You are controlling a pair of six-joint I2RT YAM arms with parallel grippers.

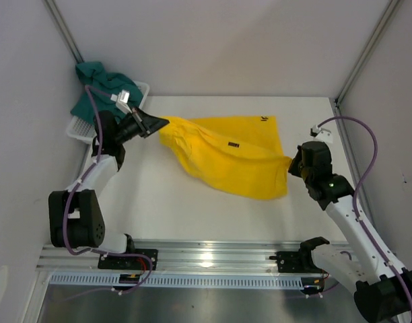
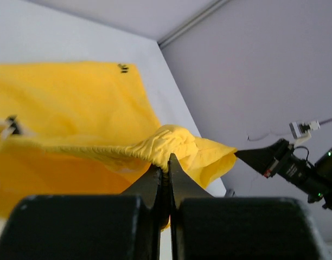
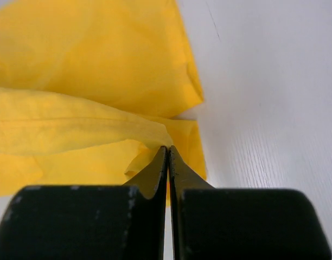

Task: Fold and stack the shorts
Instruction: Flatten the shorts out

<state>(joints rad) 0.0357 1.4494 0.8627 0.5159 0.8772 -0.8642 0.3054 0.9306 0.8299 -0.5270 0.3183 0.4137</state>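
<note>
yellow shorts (image 1: 226,158) are held up stretched, long axis running left-right across table (image 1: 165,208) | left gripper (image 1: 160,124) is pinching left end | right gripper (image 1: 291,163) is pinching right end

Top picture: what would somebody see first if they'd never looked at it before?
The bright yellow shorts, held up stretched over the middle of the white table. The left arm and right arm each pinch one end in shut jaws. Dark teal shorts sit heaped on the white basket in the far left corner.
</note>
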